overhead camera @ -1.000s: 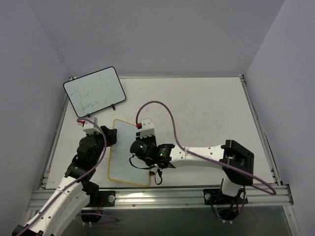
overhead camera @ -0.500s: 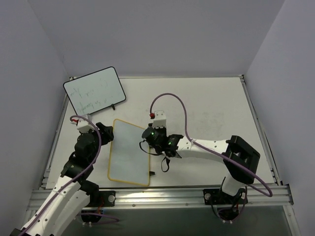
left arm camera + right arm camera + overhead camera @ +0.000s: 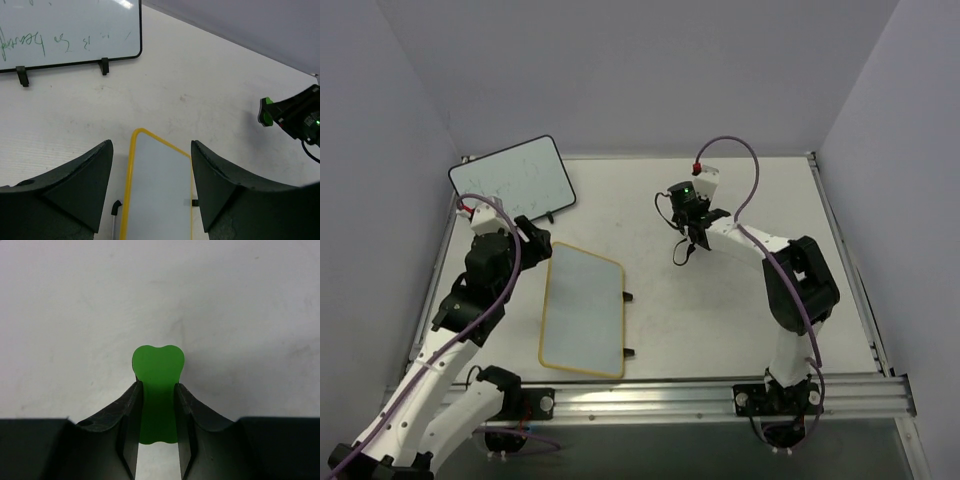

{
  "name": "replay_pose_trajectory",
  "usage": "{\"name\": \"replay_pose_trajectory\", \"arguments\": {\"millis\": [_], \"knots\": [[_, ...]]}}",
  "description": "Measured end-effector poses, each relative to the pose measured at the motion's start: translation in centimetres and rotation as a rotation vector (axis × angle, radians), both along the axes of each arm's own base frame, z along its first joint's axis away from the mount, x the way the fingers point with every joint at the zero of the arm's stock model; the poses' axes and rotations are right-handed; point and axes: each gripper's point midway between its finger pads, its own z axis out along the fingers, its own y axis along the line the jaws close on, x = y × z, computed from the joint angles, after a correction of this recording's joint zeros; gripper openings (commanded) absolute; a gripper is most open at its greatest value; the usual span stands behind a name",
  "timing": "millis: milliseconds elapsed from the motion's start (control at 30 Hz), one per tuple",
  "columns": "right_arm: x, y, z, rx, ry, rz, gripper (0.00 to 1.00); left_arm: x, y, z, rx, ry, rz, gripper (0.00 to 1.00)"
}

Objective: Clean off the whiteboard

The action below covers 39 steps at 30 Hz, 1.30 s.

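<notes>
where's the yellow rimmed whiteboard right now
In the top view the yellow-rimmed whiteboard stands at a slant on the near-left part of the table, right beside the left gripper, with the black-rimmed whiteboard standing beyond at the far-left corner.

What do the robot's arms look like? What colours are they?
The left arm and right arm are white tubes with chunky black joints. Each has a purple cable that loops up to a small red plug near the wrist. A tiny green light glows on the right wrist. The left gripper and right gripper each have two black, wedge-shaped fingers.
</notes>
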Motion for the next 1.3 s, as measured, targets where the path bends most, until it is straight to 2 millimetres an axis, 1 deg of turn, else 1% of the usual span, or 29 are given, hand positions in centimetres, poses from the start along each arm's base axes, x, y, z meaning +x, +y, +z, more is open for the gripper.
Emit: {"name": "replay_pose_trajectory", "arguments": {"millis": [67, 167, 267, 333, 400, 467, 567, 600, 633, 767, 800, 900, 967, 1000, 1067, 1100, 1133, 1200, 1300], "knots": [[2.6, -1.9, -1.4, -0.010, 0.023, -0.051, 0.01, 0.3, -0.4, 0.9, 0.014, 0.001, -0.021, 0.72], [5.4, -4.7, -3.7, -0.029, 0.072, -0.113, 0.01, 0.5, -0.8, 2.0, 0.031, -0.007, -0.054, 0.72], [7.5, -7.0, -5.8, -0.039, 0.112, -0.162, 0.04, 0.4, -1.1, 2.7, 0.044, -0.018, -0.084, 0.73], [8.3, -8.7, -7.0, -0.045, 0.142, -0.189, 0.05, 0.3, -1.3, 2.9, 0.052, -0.021, -0.101, 0.73], [9.3, -9.8, -7.2, -0.051, 0.150, -0.209, 0.08, 0.3, -1.4, 3.0, 0.056, -0.020, -0.114, 0.73], [10.4, -10.2, -6.9, -0.049, 0.145, -0.214, 0.15, 0.3, -1.5, 2.8, 0.062, -0.014, -0.124, 0.73], [10.7, -10.4, -7.0, -0.052, 0.153, -0.210, 0.35, 0.4, -1.5, 2.4, 0.068, -0.002, -0.133, 0.73], [10.6, -10.4, -7.1, -0.054, 0.157, -0.210, 0.35, 0.4, -1.6, 2.4, 0.069, 0.001, -0.136, 0.73], [10.6, -10.4, -7.2, -0.056, 0.161, -0.207, 0.43, 0.4, -1.6, 2.3, 0.068, 0.003, -0.139, 0.73], [10.2, -10.6, -7.6, -0.067, 0.176, -0.197, 0.58, 0.5, -1.6, 2.2, 0.066, 0.008, -0.143, 0.73], [10.0, -10.6, -7.7, -0.071, 0.182, -0.196, 0.64, 0.5, -1.6, 2.2, 0.065, 0.009, -0.146, 0.73], [9.7, -10.7, -7.8, -0.080, 0.191, -0.190, 0.70, 0.6, -1.8, 2.0, 0.063, 0.015, -0.154, 0.73], [9.6, -10.8, -7.4, -0.081, 0.189, -0.189, 0.73, 0.6, -1.9, 1.9, 0.063, 0.017, -0.157, 0.73], [9.4, -10.8, -7.2, -0.081, 0.187, -0.188, 0.79, 0.6, -1.8, 1.9, 0.063, 0.018, -0.156, 0.73], [9.1, -10.9, -6.2, -0.078, 0.177, -0.184, 0.87, 0.6, -1.8, 1.9, 0.063, 0.019, -0.156, 0.73], [8.9, -10.9, -5.5, -0.074, 0.169, -0.180, 0.97, 0.6, -1.8, 1.9, 0.063, 0.019, -0.156, 0.73], [8.8, -10.8, -4.6, -0.067, 0.155, -0.174, 1.00, 0.6, -1.8, 1.9, 0.062, 0.019, -0.157, 0.73], [8.5, -10.6, -2.1, -0.054, 0.119, -0.154, 1.00, 0.6, -1.7, 1.9, 0.063, 0.023, -0.156, 0.73], [8.0, -10.2, 2.5, -0.021, 0.032, -0.131, 1.00, 0.7, -1.6, 2.3, 0.067, 0.029, -0.155, 0.73]]}}
